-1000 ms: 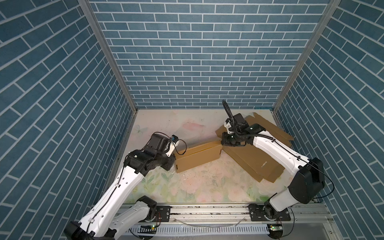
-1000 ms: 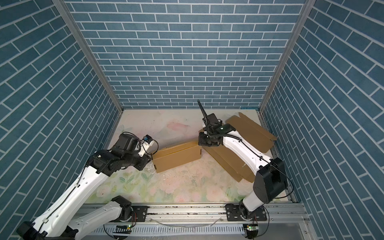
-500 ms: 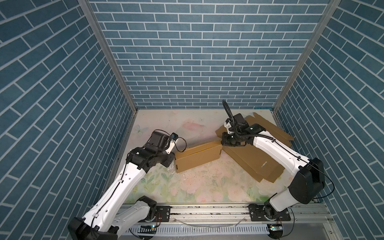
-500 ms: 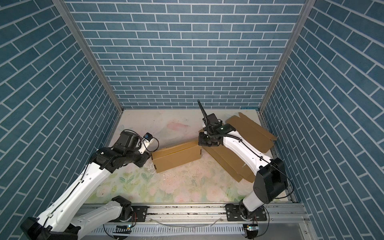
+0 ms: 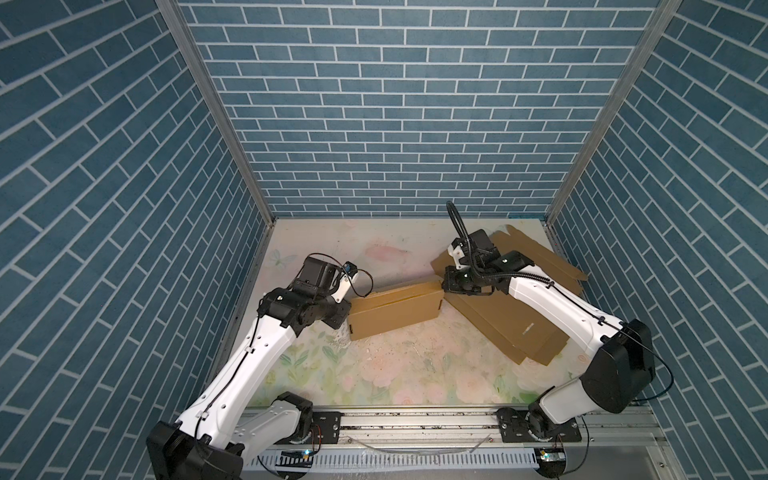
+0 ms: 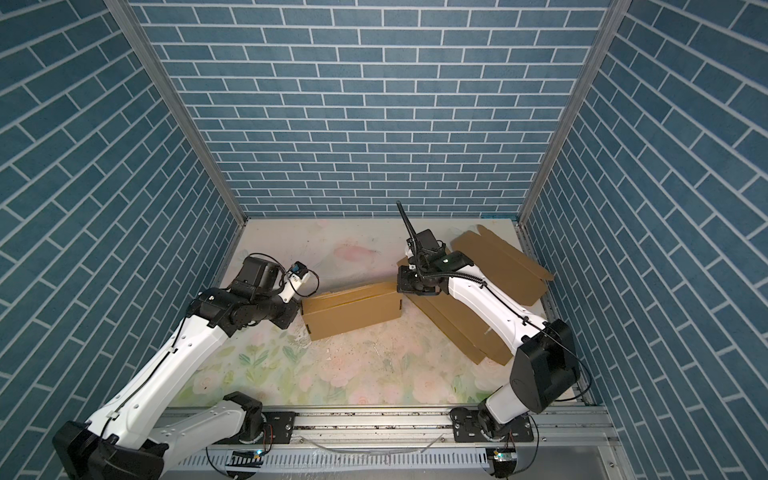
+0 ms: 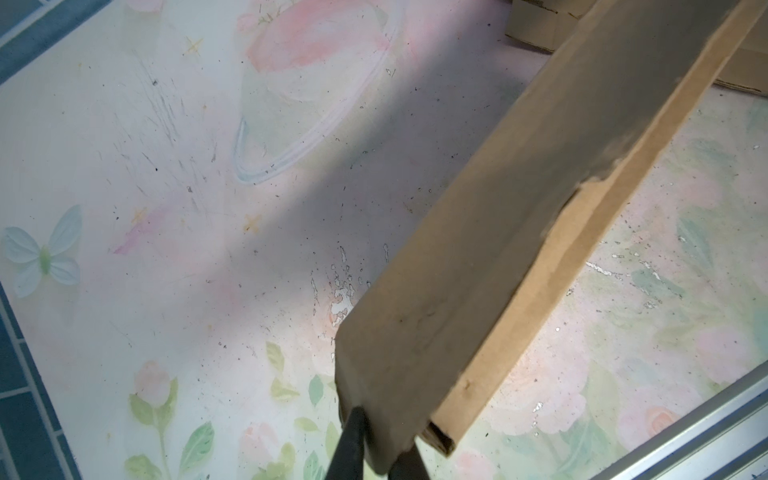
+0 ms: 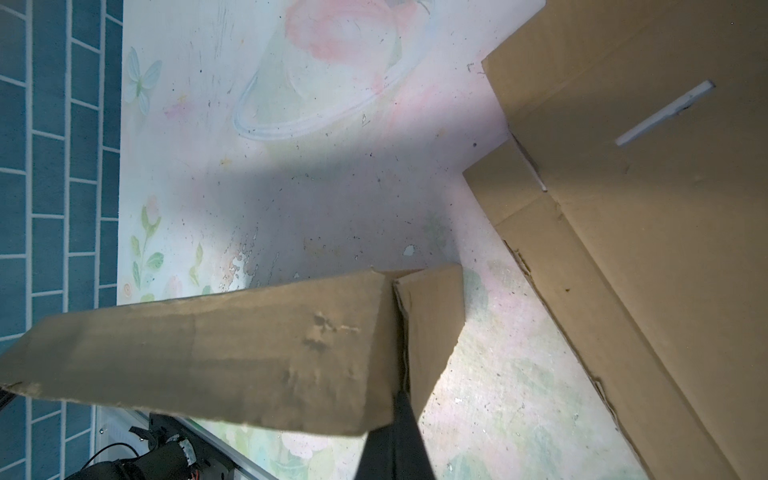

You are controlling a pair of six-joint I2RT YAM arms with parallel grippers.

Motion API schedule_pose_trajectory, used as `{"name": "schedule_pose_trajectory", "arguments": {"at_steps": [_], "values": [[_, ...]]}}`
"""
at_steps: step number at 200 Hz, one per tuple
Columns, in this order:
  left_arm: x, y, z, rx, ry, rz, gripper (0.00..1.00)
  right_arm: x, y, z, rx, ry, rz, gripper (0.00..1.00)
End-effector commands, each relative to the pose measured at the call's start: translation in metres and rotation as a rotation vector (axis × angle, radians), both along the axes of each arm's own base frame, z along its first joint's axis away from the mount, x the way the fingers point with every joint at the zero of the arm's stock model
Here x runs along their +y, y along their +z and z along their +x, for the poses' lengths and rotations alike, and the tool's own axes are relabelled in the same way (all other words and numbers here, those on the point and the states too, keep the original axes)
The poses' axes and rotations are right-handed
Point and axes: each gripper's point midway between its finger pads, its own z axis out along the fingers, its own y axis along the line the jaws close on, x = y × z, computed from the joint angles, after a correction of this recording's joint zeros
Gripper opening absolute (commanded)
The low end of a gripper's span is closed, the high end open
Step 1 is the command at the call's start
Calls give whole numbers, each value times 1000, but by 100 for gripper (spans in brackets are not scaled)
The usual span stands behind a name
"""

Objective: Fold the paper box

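Left gripper [image 7: 380,440] pinches the box's [image 5: 395,307] left end; right gripper [image 8: 399,411] clamps its right end. Box spans mid-table [image 5: 395,374], touching flat cardboard [image 5: 498,320].

Blue brick-patterned walls [image 5: 395,124] stand far, left and right, joined by metal corner posts [image 5: 219,112]. The tabletop [image 5: 374,374] has a scuffed pastel flower print; an aluminium rail [image 5: 415,422] edges its near side.

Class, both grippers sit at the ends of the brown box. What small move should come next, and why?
Probably let go of the paper box and re-grip it: the left gripper and right gripper each pinch an end, its top flap is not fully closed, and flat cardboard sheets crowd its right end.
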Motion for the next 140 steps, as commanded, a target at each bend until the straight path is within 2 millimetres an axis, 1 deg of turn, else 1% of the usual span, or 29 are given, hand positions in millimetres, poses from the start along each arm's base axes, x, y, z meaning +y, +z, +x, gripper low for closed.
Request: {"name": "schedule_pose_trajectory", "arguments": {"at_steps": [1, 18, 50, 65, 83, 99, 121, 140], "values": [[-2, 10, 4, 20, 25, -58, 13, -4, -11, -9, 28, 5, -1, 3], [-4, 10, 3, 59, 27, -88, 13, -4, -15, -10, 25, 10, 0, 9], [-8, 7, 1, 108, 14, -115, 12, -2, -20, -8, 7, 25, 1, 27], [-9, 7, 0, 121, 8, -121, 12, -1, -21, -8, 9, 27, 4, 32], [-10, 8, 1, 139, 8, -126, 12, -2, -25, -7, 10, 27, -5, 34], [-8, 10, 3, 151, 18, -125, 12, -6, -34, -8, 19, 27, -37, 34], [-12, 14, 6, 173, 17, -150, 12, -12, -46, -9, 28, 24, -80, 35], [-13, 14, 8, 193, 22, -162, 12, -15, -52, -10, 25, 23, -108, 36]]}}
